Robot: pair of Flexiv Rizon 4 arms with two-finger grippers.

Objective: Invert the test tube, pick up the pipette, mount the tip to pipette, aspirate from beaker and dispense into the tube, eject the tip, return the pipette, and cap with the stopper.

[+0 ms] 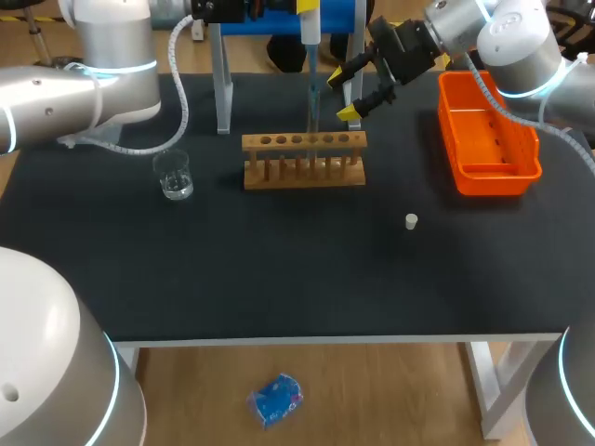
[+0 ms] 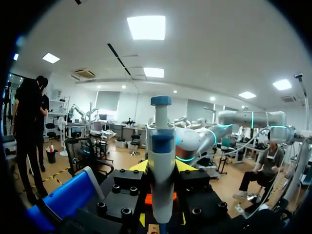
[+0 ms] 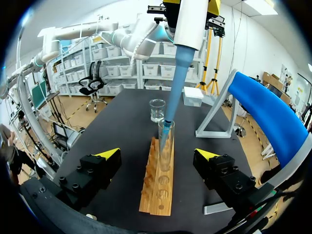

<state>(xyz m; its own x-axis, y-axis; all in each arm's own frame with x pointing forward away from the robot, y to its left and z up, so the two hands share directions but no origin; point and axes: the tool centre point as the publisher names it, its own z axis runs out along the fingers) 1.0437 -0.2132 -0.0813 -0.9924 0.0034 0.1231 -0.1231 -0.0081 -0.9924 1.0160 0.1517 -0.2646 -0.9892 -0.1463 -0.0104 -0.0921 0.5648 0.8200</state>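
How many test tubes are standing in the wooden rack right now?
1. The test tube stands upright in the rack, ahead of the open right fingers, with the pipette tip in its mouth. None seems hidden.

A pale, matt wooden tube rack (image 1: 304,160) stands on the matt black table top (image 1: 279,279), with a clear glass beaker (image 1: 174,175), a glossy orange plastic bin (image 1: 488,139) and a smooth white plastic pipette (image 2: 161,165) bearing a translucent blue plastic tip (image 3: 178,73).
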